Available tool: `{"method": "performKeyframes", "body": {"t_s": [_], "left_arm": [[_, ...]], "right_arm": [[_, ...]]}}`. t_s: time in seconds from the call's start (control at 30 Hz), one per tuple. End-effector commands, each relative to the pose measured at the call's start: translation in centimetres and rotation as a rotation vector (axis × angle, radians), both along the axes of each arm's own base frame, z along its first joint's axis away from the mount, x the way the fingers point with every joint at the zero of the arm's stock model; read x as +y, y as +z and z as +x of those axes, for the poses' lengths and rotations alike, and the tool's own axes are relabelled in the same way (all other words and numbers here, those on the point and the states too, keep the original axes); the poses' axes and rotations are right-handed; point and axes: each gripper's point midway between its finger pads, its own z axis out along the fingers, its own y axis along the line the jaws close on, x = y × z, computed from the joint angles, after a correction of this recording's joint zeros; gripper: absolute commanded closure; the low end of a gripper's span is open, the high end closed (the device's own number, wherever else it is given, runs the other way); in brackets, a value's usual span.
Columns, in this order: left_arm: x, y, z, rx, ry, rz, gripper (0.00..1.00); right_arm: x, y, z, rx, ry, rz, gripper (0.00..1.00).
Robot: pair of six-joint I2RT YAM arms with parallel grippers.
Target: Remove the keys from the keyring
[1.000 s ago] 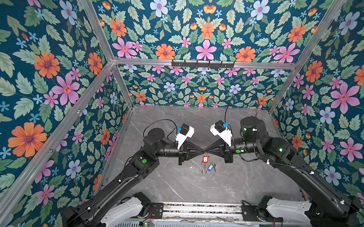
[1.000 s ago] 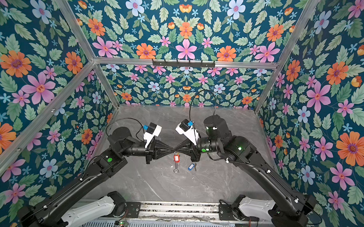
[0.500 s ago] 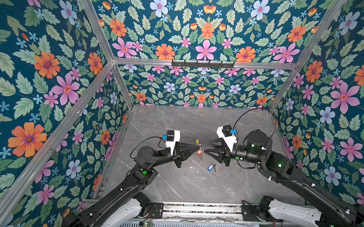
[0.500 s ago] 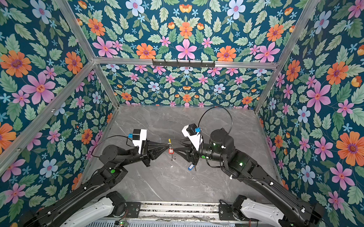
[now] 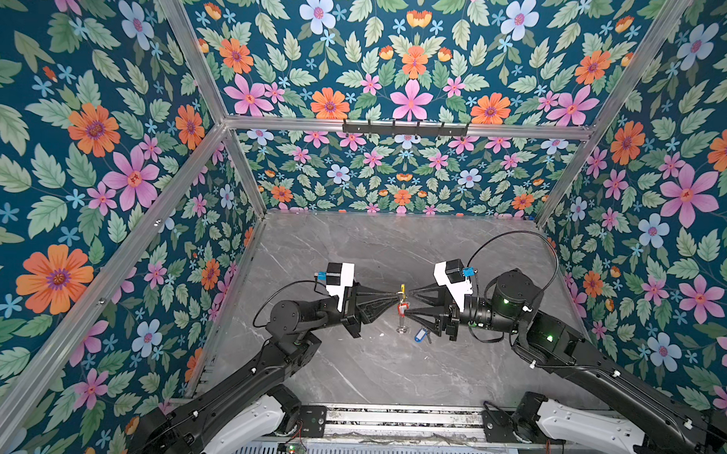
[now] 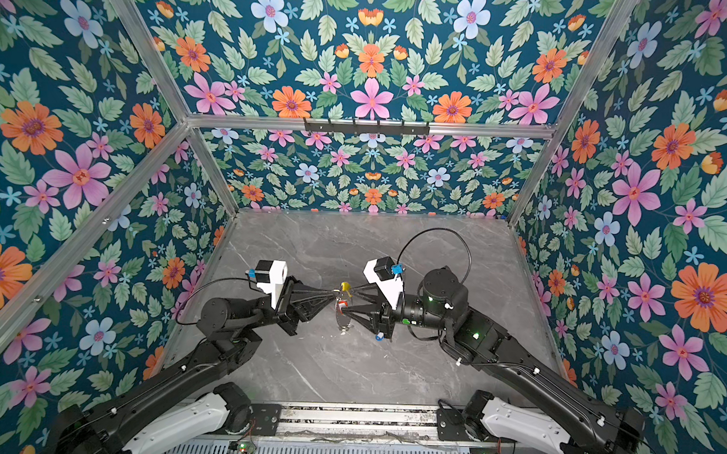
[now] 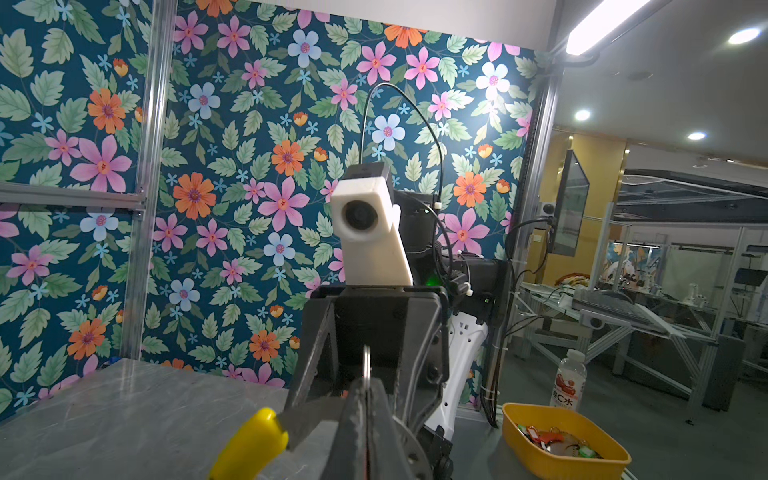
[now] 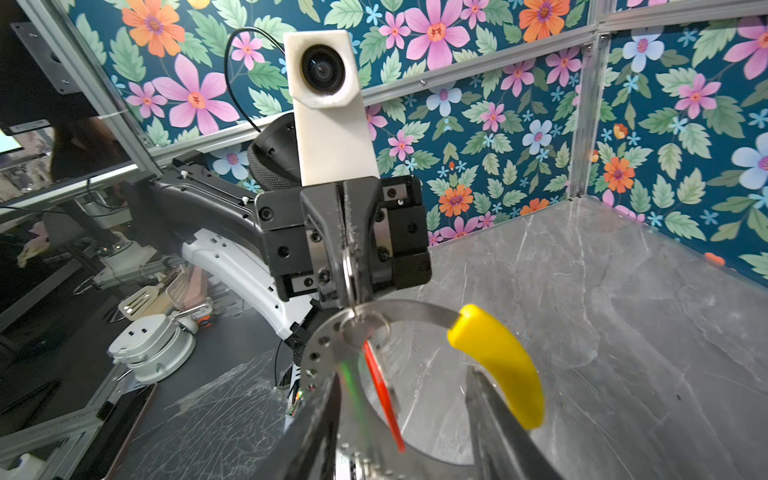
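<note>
While the left gripper (image 5: 394,297) stands pinched tight on the upper edge of the keyring (image 8: 318,349), the hoop hangs upright above the grey marbled table (image 5: 349,360), about midway between the two arms. Its yellow sleeve (image 5: 401,288) sits at the top in both top views, and the red-tagged key (image 5: 401,309) dangles below it. The blue-tagged key (image 5: 420,335) lies loose on the table, just beneath the right gripper (image 5: 409,302). That gripper's jaws stand roughly half apart, one finger level with the sleeve and the other level with the red tag, and they grip nothing

From above, the hoop is only a thin edge-on sliver. The right wrist view shows it nearly face-on: a flat, shiny silver band with a row of small holes, a smooth glossy plastic sleeve curving along its arc, and the red tag turned edge-on into a thin line. Only the left wrist view shows a yellow bin (image 7: 540,457) holding more tagged keys and a clear bottle (image 7: 569,380) beyond the table edge
</note>
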Motion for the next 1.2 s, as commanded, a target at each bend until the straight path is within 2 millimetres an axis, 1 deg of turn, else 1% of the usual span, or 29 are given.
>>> {"method": "performKeyframes", "body": {"t_s": [0.0, 0.07, 0.13, 0.17, 0.4, 0.47, 0.63, 0.77, 0.97, 1.17], "left_arm": [[0.5, 1.0, -0.7, -0.042, -0.016, -0.040, 1.00], [0.4, 1.1, -0.8, -0.040, -0.024, -0.039, 1.00], [0.4, 1.1, -0.7, -0.037, -0.025, -0.038, 1.00], [0.3, 1.0, -0.7, -0.035, -0.025, -0.036, 1.00], [0.1, 0.8, -0.4, -0.026, -0.024, -0.030, 1.00], [0.1, 0.7, -0.4, -0.025, -0.024, -0.028, 1.00], [0.2, 0.8, -0.5, -0.027, -0.025, -0.030, 1.00], [0.3, 0.7, -0.7, -0.027, -0.027, -0.023, 1.00], [0.3, 0.3, -0.9, -0.029, -0.027, 0.000, 1.00], [0.1, -0.1, -1.0, -0.021, -0.035, 0.019, 1.00]], "right_arm": [[0.5, 0.7, -0.9, 0.006, 0.066, 0.028, 0.55], [0.7, 0.6, -0.9, 0.011, 0.071, 0.023, 0.61], [0.9, 0.7, -0.9, 0.012, 0.084, 0.030, 0.70], [1.0, 0.7, -1.0, 0.013, 0.089, 0.031, 0.72], [1.6, 1.0, -0.9, 0.016, 0.112, 0.036, 0.73], [1.6, 1.0, -0.8, 0.018, 0.109, 0.037, 0.79], [1.5, 0.8, -0.9, 0.022, 0.108, 0.027, 0.99], [0.9, 0.6, -1.0, 0.021, 0.084, 0.003, 1.00], [-0.2, 0.2, -1.7, 0.017, 0.084, -0.069, 1.00], [-0.7, 0.6, -1.9, 0.004, 0.100, -0.125, 1.00]]}}
